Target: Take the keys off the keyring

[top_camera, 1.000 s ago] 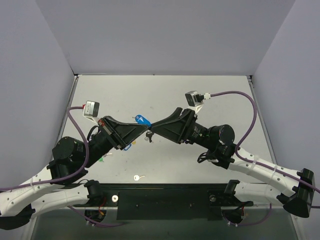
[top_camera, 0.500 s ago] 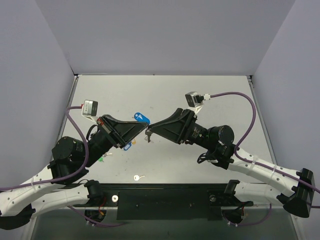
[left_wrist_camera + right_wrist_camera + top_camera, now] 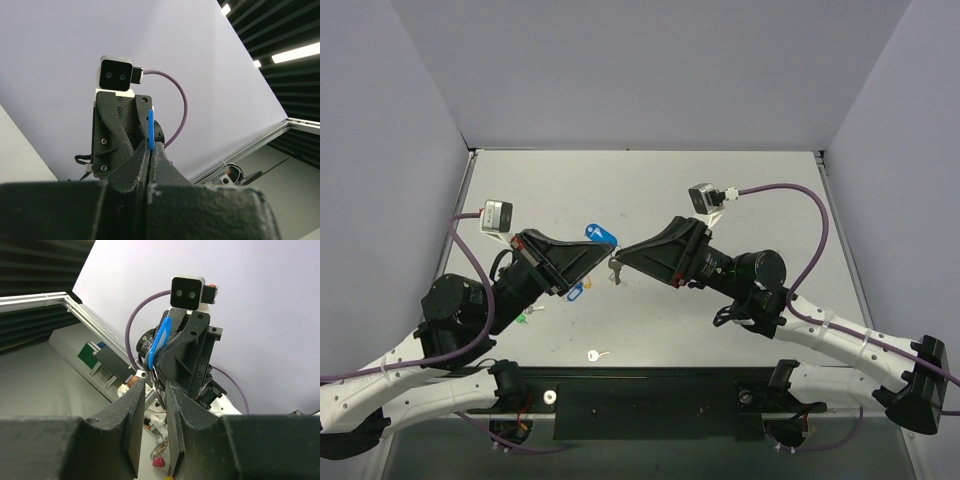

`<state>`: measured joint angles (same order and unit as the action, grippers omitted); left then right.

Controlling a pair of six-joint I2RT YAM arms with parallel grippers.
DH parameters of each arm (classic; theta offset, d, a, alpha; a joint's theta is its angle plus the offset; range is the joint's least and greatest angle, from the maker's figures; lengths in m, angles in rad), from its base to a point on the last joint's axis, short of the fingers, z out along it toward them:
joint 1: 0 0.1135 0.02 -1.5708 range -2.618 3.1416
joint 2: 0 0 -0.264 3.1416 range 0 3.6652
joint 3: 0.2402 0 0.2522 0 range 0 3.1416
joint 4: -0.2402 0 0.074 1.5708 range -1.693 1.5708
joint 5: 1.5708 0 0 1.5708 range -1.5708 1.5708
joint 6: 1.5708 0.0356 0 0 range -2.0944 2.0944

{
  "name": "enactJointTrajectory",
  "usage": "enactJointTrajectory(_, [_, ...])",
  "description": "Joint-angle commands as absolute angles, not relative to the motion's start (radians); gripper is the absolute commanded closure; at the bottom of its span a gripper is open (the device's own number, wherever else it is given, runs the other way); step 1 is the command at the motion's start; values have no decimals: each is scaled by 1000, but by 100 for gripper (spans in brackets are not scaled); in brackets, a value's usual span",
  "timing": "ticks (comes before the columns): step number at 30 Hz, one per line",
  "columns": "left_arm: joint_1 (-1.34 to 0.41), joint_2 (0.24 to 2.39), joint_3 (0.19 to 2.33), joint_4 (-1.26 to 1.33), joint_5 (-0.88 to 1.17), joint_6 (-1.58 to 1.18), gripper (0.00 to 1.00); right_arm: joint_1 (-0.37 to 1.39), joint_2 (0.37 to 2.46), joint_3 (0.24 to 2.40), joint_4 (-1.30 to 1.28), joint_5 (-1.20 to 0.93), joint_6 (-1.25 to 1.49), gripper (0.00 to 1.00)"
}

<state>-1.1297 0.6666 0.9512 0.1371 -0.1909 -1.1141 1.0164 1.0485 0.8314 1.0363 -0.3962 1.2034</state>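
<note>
Both arms have barely moved. Left end effector (image 3: 150, 151) pinches the bright-blue oblong plastic key tag (image 3: 601, 234) above the grey surface (image 3: 650, 190). Tiny silver metal key (image 3: 613, 269) hangs at the right end effector (image 3: 155, 390); I cannot tell whether it grips.

Top camera looks steeply down on the desk (image 3: 740, 190) from high behind its near edge. Wrist cameras sight closely along the left end effector (image 3: 150, 149) and right end effector (image 3: 155, 386), facing each other. All three views share the keyring (image 3: 601, 235).

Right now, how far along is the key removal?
Done: the left hand is shut on the blue tag, held up in the air. In hand: the right hand sits at the silver key hanging below the tag; grip unclear. Left: the key seems attached, so it has yet to come off.
</note>
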Motion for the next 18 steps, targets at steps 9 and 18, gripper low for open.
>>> enactJointTrajectory(9, [-1131,653,970,201,-207,-1097,100,1026,1066,859,1121,-394,1186,86])
enactJointTrajectory(18, [-1131,643,954,196,-216,-1095,100,1026,1065,867,1114,-399,1181,88])
